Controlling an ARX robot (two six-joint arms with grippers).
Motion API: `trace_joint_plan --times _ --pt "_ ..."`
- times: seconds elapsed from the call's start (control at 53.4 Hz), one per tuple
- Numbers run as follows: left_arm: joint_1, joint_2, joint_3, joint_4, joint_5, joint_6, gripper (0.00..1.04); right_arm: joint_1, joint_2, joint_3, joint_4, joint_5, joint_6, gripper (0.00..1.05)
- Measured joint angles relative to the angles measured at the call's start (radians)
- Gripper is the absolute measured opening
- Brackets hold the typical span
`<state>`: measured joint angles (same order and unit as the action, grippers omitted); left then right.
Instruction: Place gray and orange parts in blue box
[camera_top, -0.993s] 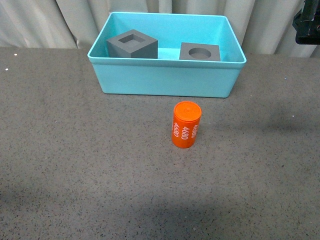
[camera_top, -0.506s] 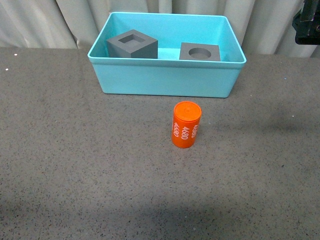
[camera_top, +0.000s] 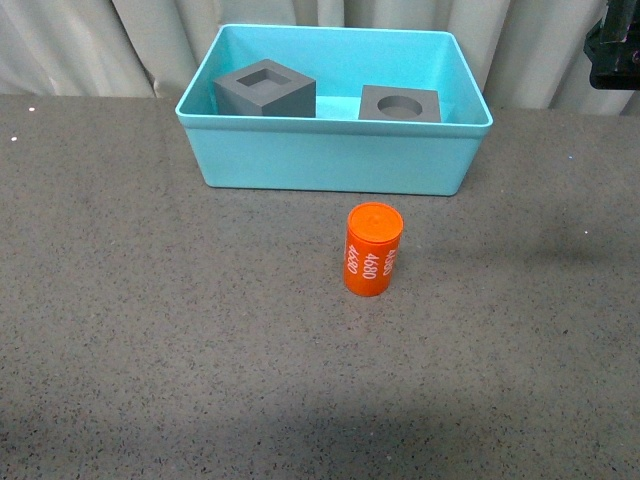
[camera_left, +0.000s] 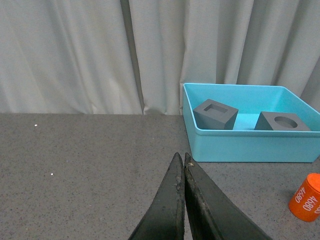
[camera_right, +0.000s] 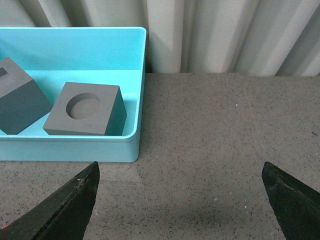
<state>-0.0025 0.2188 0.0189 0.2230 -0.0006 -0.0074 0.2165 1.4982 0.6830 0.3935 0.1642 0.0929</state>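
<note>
In the left wrist view the left gripper (camera_left: 181, 159) has its two black fingers pressed together, holding nothing, over the dark speckled table (camera_left: 75, 165). In the front view the turquoise-blue box (camera_top: 330, 160) fills the upper centre of the frame. In its left half sits the gray cube with a square recess (camera_top: 264, 90). The orange cylinder (camera_top: 372, 250) printed "4680" stands upright at mid-frame on the table, outside the box and apart from its near wall. In the box's right half lies the gray cube with a round hole (camera_top: 400, 104). In the right wrist view the right gripper (camera_right: 180, 167) is spread wide and empty.
</note>
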Motion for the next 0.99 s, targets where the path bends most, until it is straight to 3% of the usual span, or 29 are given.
trace_joint_plan --times 0.187,0.318,0.468,0.712,0.899,0.993 --pt "0.0 -0.043 0.0 -0.044 0.0 0.0 0.04 0.0 0.0 0.0 0.0 0.0 0.0 0.95" --pt "0.0 -0.187 0.0 -0.212 0.0 0.0 0.04 0.0 0.0 0.0 0.0 0.0 0.0 0.95" --pt "0.0 -0.213 0.0 -0.221 0.0 0.0 0.04 0.0 -0.001 0.0 0.0 0.0 0.0 0.95" --pt "0.0 -0.215 0.0 -0.221 0.001 0.0 0.53 0.0 0.0 0.0 0.0 0.0 0.0 0.95" --pt "0.0 -0.215 0.0 -0.221 0.001 0.0 0.82 0.0 0.0 0.0 0.0 0.0 0.0 0.95" --pt "0.0 -0.215 0.0 -0.221 0.0 0.0 0.98 0.002 0.031 -0.028 0.187 -0.014 -0.134 0.95"
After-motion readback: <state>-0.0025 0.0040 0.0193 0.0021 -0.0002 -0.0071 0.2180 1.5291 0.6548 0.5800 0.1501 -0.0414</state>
